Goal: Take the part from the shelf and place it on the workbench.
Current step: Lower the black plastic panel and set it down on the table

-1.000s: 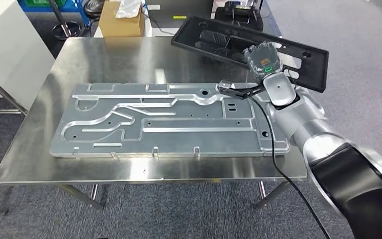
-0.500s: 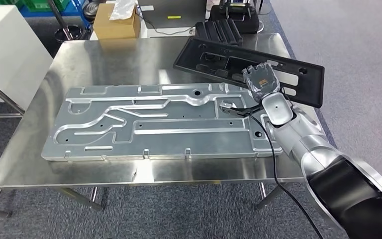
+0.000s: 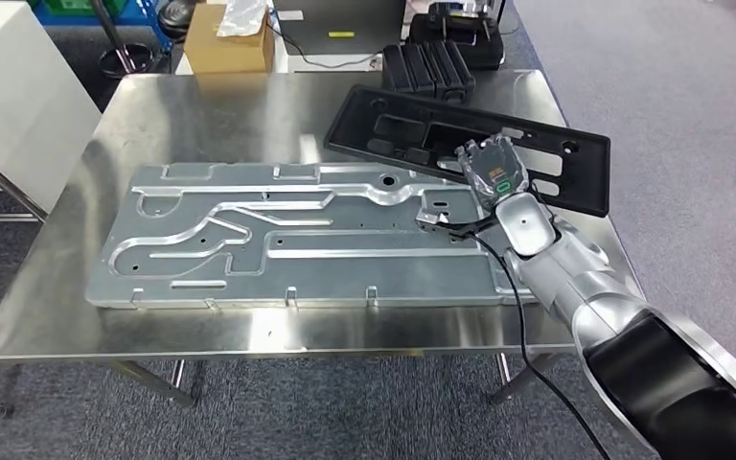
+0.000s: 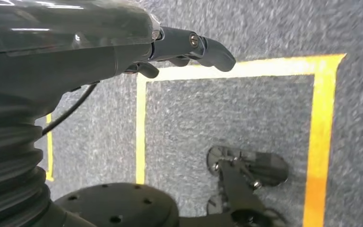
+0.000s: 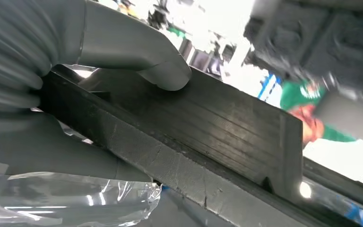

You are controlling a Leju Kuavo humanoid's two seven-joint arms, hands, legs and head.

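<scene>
My right hand (image 3: pixel 494 171) gripped the black part (image 3: pixel 412 129) along its near long edge, fingers (image 5: pixel 137 52) over the top face and the thumb underneath. The part sat tilted over the far right of the steel desk (image 3: pixel 201 115), its near edge overlapping the big grey machined plate (image 3: pixel 249 240); whether its far end touched the desk I could not tell. My left hand (image 4: pixel 189 47) hung at my side over carpet, fingers loosely curled, holding nothing that I could see. The step in hand looked like the set-down. To do it well I judged: level the part first, lower it slowly, and aim for bare desk beyond the plate so it does not rock on the plate's ridges. Only let go once it rests flat, and watch the overhang at the desk's right edge.
</scene>
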